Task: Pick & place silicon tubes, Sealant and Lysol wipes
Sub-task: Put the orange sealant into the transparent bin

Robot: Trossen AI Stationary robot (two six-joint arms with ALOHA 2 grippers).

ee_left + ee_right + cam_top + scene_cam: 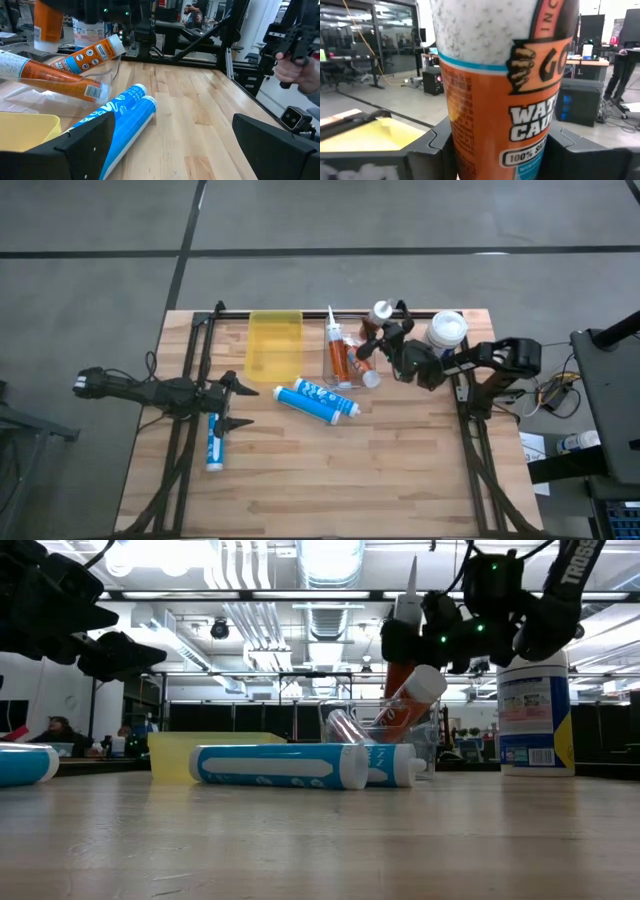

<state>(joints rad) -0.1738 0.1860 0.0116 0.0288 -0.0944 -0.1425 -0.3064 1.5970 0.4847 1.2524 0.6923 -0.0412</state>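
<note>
Sealant tube [495, 95] clamped in right claw [385, 340], apparently over clear bin [340, 370]; left claw [228, 402] apart.

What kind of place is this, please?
Probably a robotics lab or workshop. Two arms work on a wooden table; the low view shows exposed ceiling ducts, and the right wrist view shows desks with monitors behind.

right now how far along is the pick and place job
Done: two orange tubes lie in the clear bin. In hand: right gripper holds another orange tube at it. Left: blue tubes, one by the open left gripper, Lysol wipes.
</note>
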